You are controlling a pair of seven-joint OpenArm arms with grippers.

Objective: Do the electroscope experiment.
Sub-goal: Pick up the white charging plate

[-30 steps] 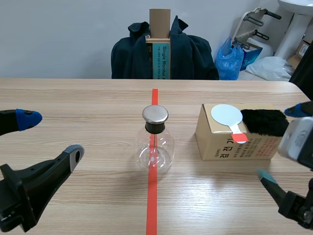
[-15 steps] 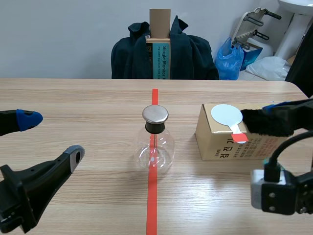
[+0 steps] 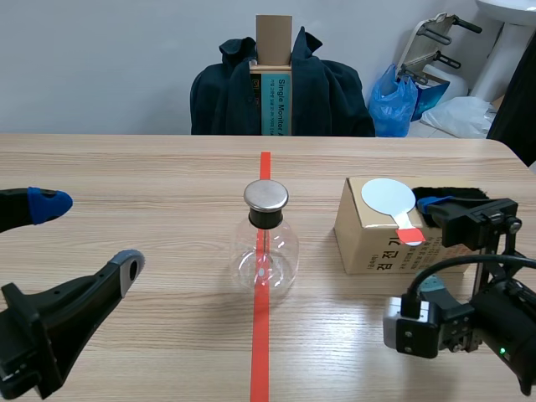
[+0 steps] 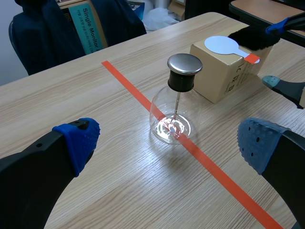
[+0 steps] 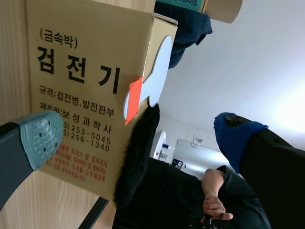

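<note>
While the left gripper (image 3: pixel 86 235) is hanging with fingers spread wide and gripping nothing, I am seeing the glass electroscope flask (image 4: pixel 172 107) standing on the red tape line (image 4: pixel 214 171) ahead of them, in line with their gap and clear of both pads. The right gripper (image 5: pixel 139 134) is lying turned on its side, fingers likewise released. Ahead of them the cardboard box (image 5: pixel 71 47) is carrying the white disc paddle (image 5: pixel 157 71) and the black fur piece (image 5: pixel 138 152), the fur lying nearest their gap.
</note>
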